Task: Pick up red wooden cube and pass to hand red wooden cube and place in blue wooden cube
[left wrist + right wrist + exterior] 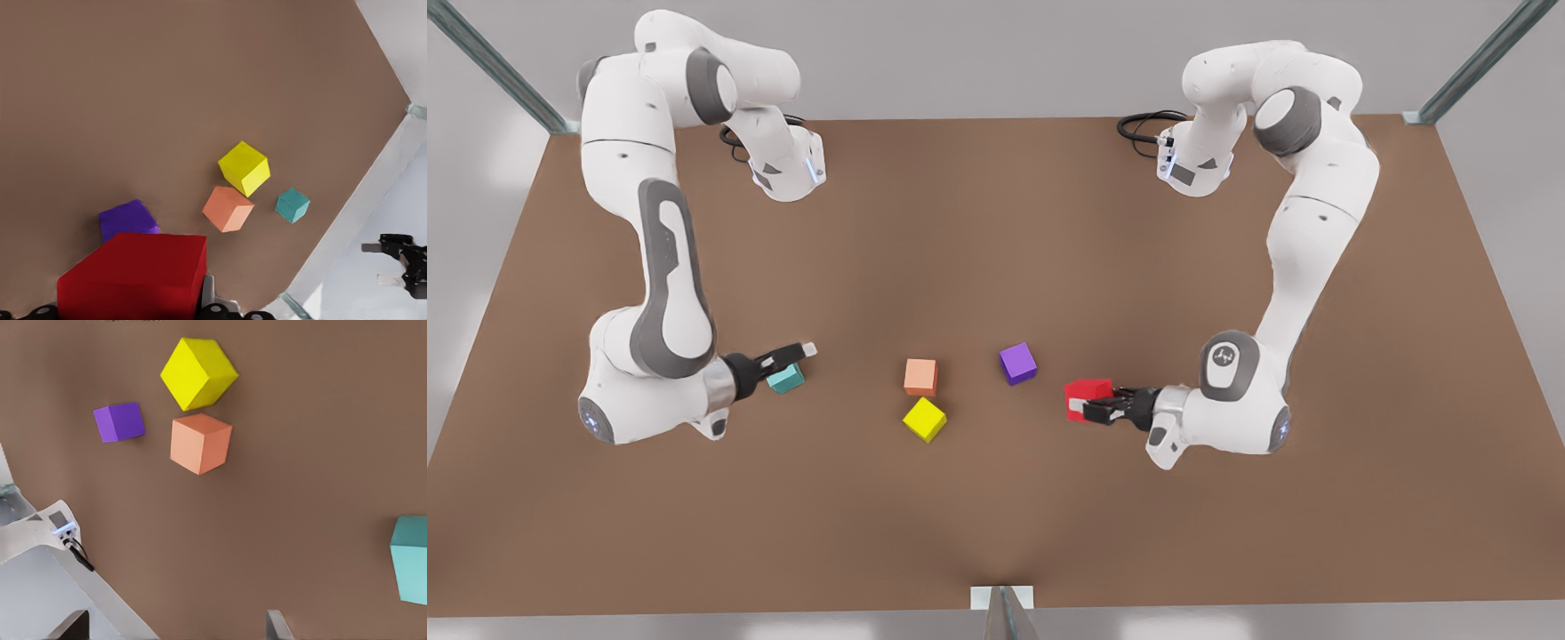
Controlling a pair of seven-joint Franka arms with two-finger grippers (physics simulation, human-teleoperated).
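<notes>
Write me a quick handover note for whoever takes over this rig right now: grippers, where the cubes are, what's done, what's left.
Left gripper: on the front view's right, low over the table, shut on the red cube.
Right gripper: on the front view's left, open, empty, beside the blue cube.
Blue cube sits on the table. Orange, yellow and purple cubes lie in the middle, between the arms.
Done: red cube grasped.
Left: pass it to the right gripper, then place it at the blue cube.
</notes>
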